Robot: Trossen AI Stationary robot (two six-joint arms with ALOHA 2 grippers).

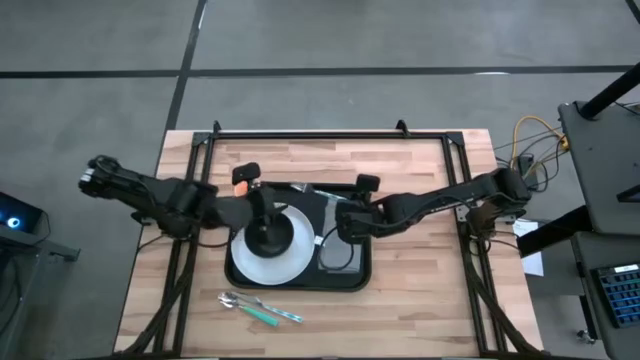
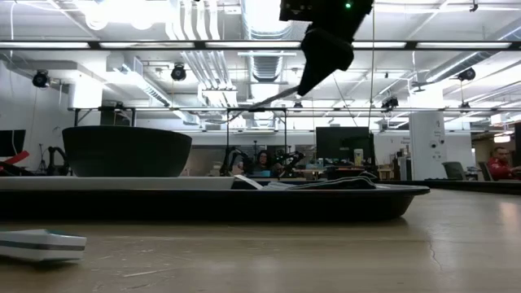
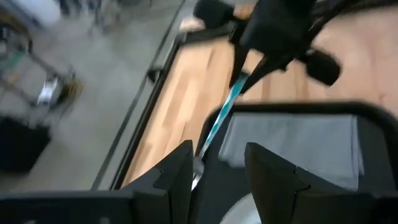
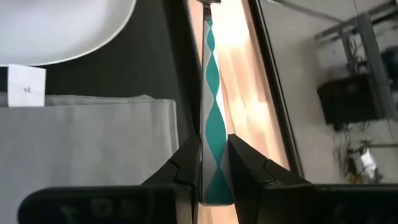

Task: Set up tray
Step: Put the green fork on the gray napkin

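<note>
The black tray (image 1: 335, 286) lies mid-table and carries a white plate (image 1: 292, 262) with a dark bowl (image 1: 268, 238) on it. A folded grey napkin (image 4: 87, 137) lies on the tray beside the plate. My right gripper (image 1: 336, 227) hovers over the tray's right part, shut on a piece of cutlery (image 4: 211, 74) with a teal-and-white handle. My left gripper (image 3: 217, 168) is open above the tray's far left part, by the bowl, and touches nothing. A spoon and a second teal-handled piece (image 1: 262, 310) lie on the table near the front edge. My right gripper pinches the cutlery's handle near its free end (image 4: 213, 121) between its two fingers. The piece runs forward along the fingers. It is lifted clear of the tray and slants downward (image 2: 264, 103), with its metal end (image 3: 196, 165) lowest.
A black frame (image 1: 300, 133) runs round the wooden table's far and side edges. The tray's rim (image 2: 326, 203) is low. Bare wood shows left and right of the tray. Cables and a stand sit off the table's right edge (image 1: 540, 140).
</note>
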